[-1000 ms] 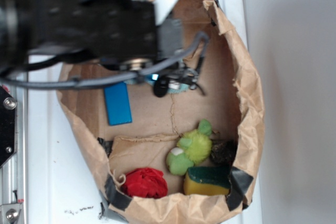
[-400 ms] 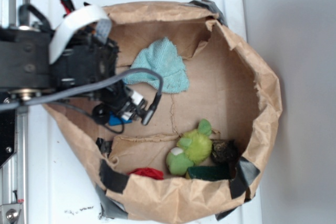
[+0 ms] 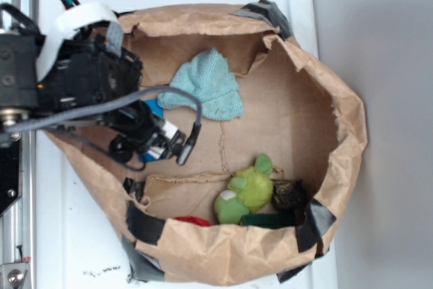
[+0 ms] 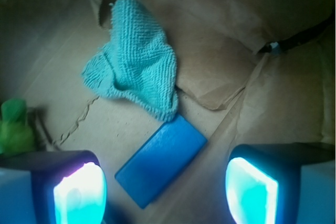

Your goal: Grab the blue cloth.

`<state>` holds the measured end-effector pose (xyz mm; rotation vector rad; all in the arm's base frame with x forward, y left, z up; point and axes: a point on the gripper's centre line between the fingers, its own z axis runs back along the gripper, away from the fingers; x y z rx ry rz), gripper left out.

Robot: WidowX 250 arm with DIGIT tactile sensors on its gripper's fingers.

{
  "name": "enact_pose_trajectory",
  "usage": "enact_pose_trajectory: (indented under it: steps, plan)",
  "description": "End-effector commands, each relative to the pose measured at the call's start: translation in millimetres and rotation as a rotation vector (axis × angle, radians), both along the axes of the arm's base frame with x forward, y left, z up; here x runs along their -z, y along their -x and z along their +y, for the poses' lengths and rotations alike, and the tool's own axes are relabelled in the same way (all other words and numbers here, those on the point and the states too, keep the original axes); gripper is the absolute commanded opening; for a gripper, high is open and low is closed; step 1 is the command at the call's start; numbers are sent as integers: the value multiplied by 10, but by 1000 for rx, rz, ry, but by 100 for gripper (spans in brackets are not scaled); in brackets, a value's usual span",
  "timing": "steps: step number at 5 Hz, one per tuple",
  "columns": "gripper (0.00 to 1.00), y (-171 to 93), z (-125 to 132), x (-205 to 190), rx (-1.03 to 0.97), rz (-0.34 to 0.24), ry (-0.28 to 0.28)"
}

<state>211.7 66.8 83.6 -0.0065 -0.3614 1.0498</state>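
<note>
Arm shifted left, blue cloth (image 4: 137, 72) uncovered, no writing

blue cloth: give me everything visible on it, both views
The blue cloth is a pale teal knitted rag, crumpled into a rough triangle with frayed edges. It lies flat on the brown paper floor inside the bag. In the wrist view its lower corner meets or slightly overlaps the blue block. The gripper is open, apart from it.

You see a blue cloth (image 4: 137, 72) of soft, nubby knit lying on creased, matt brown paper (image 4: 220, 51). The blue block (image 4: 160, 160) beside it looks smooth, hard and faintly grainy.
</note>
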Motion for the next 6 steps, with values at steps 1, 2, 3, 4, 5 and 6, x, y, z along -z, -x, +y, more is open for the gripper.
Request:
enact_pose_trajectory:
  steps: [1, 2, 3, 4, 5, 6]
  plan:
    - [100, 0, 126, -161, -11, -59, -28]
    - [100, -28, 157, -159, -6, -59, -37]
    - [100, -45, 145, -166, -19, -60, -51]
    - [100, -107, 132, -167, -54, -38, -62]
    - [100, -107, 132, -167, -54, -38, -62]
    - [100, -107, 132, -167, -54, -38, -62]
